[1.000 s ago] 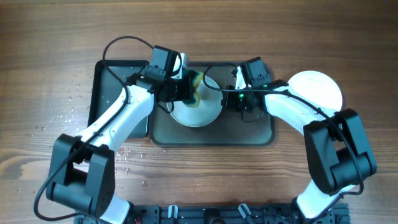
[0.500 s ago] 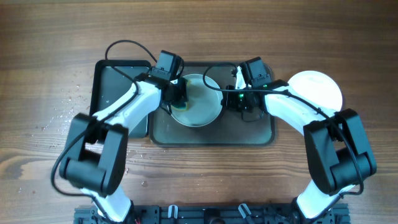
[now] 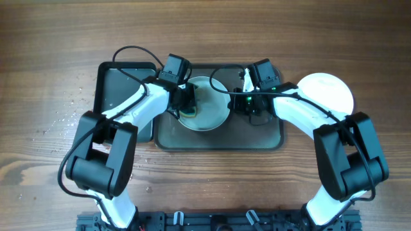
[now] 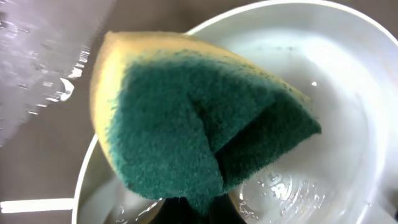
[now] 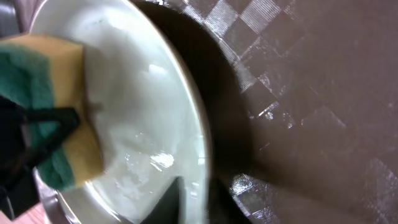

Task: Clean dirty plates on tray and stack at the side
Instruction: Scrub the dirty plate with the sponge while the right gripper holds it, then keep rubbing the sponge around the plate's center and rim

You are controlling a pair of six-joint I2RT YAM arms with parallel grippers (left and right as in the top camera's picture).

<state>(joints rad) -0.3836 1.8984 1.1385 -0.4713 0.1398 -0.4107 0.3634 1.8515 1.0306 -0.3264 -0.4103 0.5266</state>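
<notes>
Overhead. The tray sits mid-surface. One plate lies inside the tray, a little left of its centre. Another plate rests off the tray, just past its right end. A black tray abuts the tray's left end. The left pincer hangs over the tray's left part with a sponge. The right pincer is mid-tray, at the plate's right rim.

Left wrist. The left pincer is clamped on the folded sponge, green face out, pressed on the wet plate.

Right wrist. The right pincer has fingers close on either side of the plate rim; pinching or loose, cannot tell. The wet tray lies beneath.
</notes>
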